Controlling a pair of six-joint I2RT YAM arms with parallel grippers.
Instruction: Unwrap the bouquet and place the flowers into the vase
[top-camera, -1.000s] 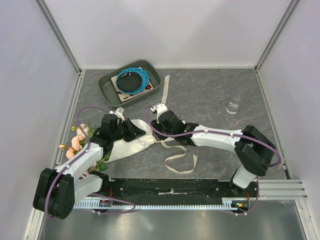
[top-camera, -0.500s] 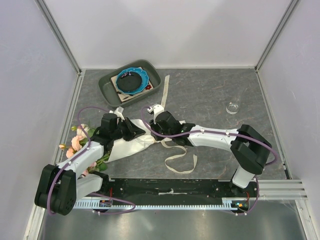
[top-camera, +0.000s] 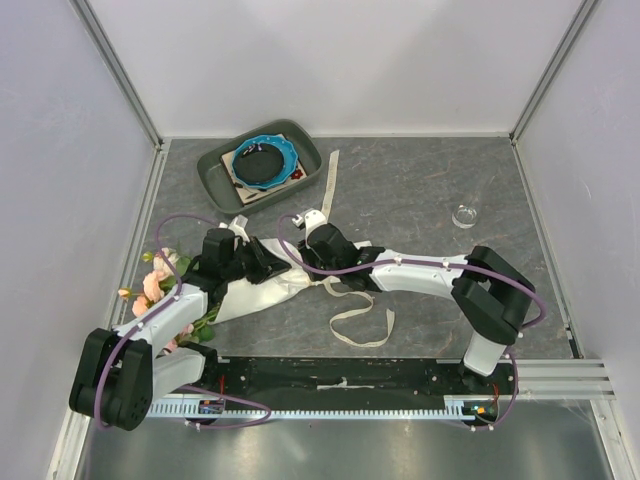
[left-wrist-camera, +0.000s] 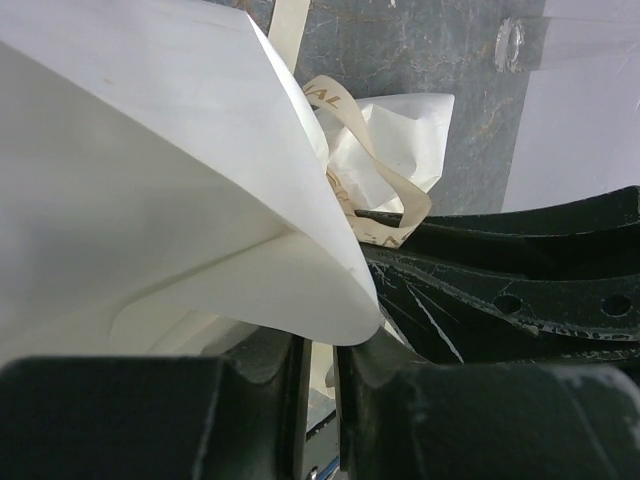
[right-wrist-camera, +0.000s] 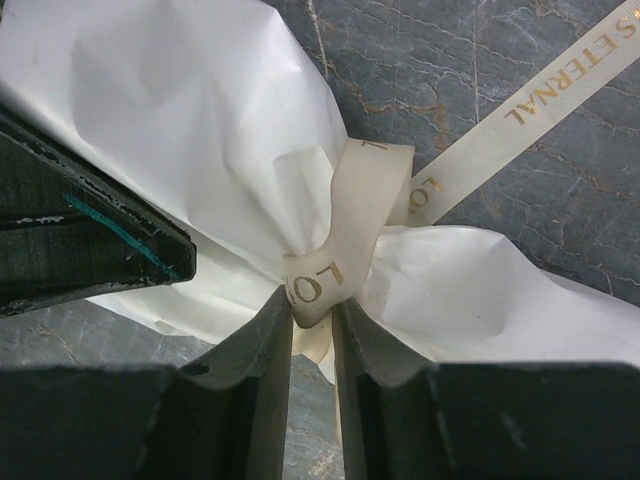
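Top external: one bouquet (top-camera: 250, 290), one vase (top-camera: 464, 215); left tool (left-wrist-camera: 318, 350), right tool (right-wrist-camera: 312, 310) grip it.

1. the table top (top-camera: 430, 190) is a dark grey slab with pale marble-like veins, and it looks matte.
2. plain white panels close it in on three sides: a back wall (top-camera: 340, 60), a left wall (top-camera: 60, 190) and a right wall (top-camera: 600, 180).
3. slim aluminium posts stand in the far corners, one on the left (top-camera: 117, 72) and one on the right (top-camera: 552, 70).
4. along the near edge runs a black mounting plate (top-camera: 340, 375), with a white slotted cable duct (top-camera: 330, 410) just in front of it.
5. a smooth grey metal surface (top-camera: 340, 450) lies nearest of all.
6. the light is soft and even, and the white panels take on a faint lilac cast.
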